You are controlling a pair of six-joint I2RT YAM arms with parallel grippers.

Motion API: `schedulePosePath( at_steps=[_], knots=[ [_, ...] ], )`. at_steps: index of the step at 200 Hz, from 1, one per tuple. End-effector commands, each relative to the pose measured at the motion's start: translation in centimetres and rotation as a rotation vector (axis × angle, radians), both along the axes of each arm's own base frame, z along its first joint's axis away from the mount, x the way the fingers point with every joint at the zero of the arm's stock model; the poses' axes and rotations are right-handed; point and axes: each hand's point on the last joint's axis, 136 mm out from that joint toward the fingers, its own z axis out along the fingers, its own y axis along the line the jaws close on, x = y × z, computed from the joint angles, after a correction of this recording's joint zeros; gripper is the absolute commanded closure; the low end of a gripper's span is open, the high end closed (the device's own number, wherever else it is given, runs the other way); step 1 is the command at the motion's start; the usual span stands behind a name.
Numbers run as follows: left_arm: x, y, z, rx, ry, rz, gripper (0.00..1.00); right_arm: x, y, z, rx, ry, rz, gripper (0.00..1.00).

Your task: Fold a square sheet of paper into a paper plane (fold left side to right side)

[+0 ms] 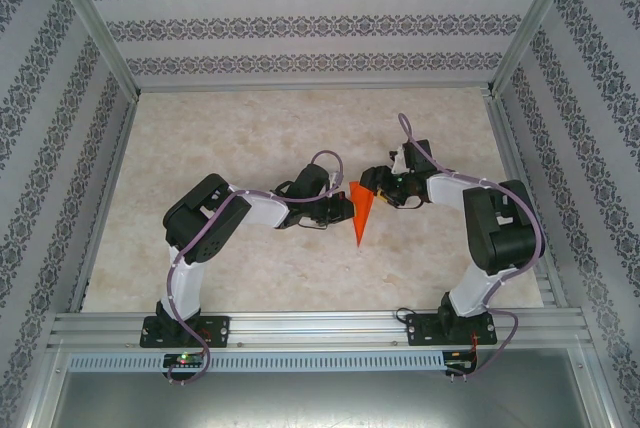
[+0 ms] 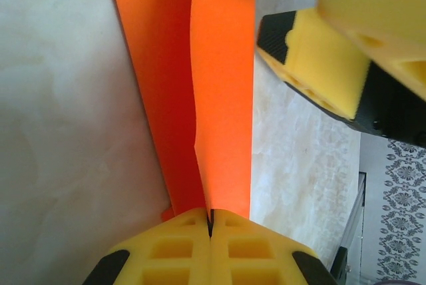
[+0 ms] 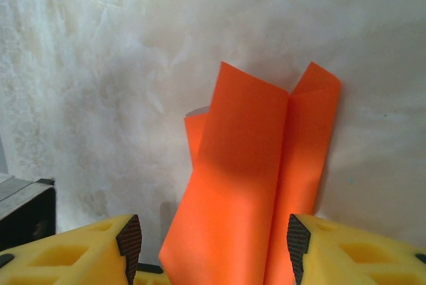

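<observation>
The left gripper (image 2: 210, 225) clamps its yellow fingers together on the folded sheet of paper (image 2: 223, 98), a narrow orange-red dart with flaps partly raised, near the middle of the table (image 1: 230, 138). The right gripper (image 3: 212, 235) straddles the sheet, fingers apart and not pinching. The thin paper looks light, limp and easily creased, and seems best taken along its folded spine. Around the pale, marbled surface stand patterned walls (image 1: 300, 18).
</observation>
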Motion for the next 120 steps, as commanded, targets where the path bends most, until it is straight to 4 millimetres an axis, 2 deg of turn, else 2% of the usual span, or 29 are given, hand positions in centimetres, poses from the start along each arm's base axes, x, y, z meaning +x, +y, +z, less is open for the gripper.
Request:
schedulePosePath(
  at_steps=[1, 70, 120],
  knots=[
    [0.2, -0.4, 1.0, 0.01, -0.038, -0.015, 0.95, 0.6, 1.0, 0.5, 0.022, -0.017, 0.023, 0.38],
    [0.4, -0.3, 0.9, 0.03, -0.047, -0.025, 0.95, 0.8, 1.3, 0.0, 0.019, -0.011, 0.031, 0.38],
    [0.6, -0.4, 0.7, 0.044, -0.048, -0.031, 0.95, 0.4, 1.0, -1.5, -0.036, 0.042, 0.045, 0.38]
  ],
)
